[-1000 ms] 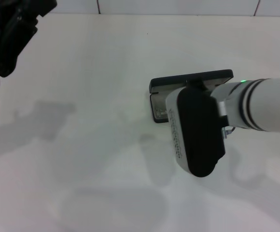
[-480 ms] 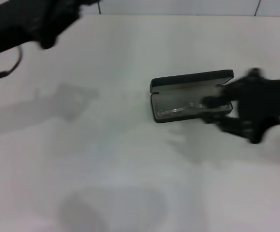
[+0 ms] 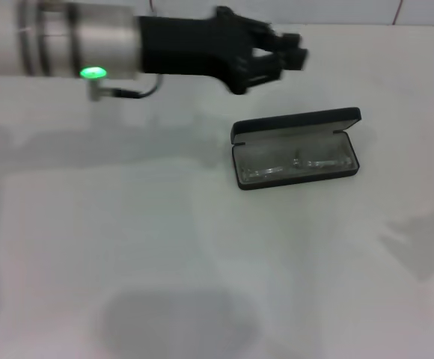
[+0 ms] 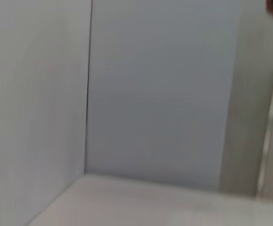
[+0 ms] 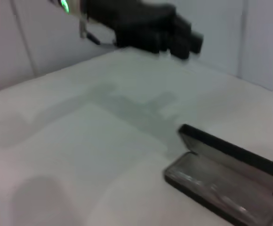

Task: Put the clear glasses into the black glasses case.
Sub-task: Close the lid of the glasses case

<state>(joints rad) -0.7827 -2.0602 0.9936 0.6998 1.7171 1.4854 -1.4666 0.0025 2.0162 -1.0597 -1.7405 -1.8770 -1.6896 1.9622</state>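
The case (image 3: 295,149) lies open on the white table (image 3: 164,262), right of centre in the head view, its lid standing up along the far edge; the glasses (image 3: 295,163) lie inside it on the grey lining, folded flat, spanning nearly the whole tray; the right wrist view shows the same case (image 5: 228,186) from the side, lid raised, with the glasses (image 5: 221,193) as a faint clear outline in the tray; the left gripper (image 3: 288,52) reaches in from the left on a long arm with a green light, hovering above the table beyond the case's far edge, well apart from it and touching nothing; its fingers look drawn close together with nothing between them, though blur makes the gap hard to judge; the right wrist view catches that gripper (image 5: 190,42) too, high above the table; the left wrist view shows only wall panels and the table's edge; the right gripper is out of sight in every view
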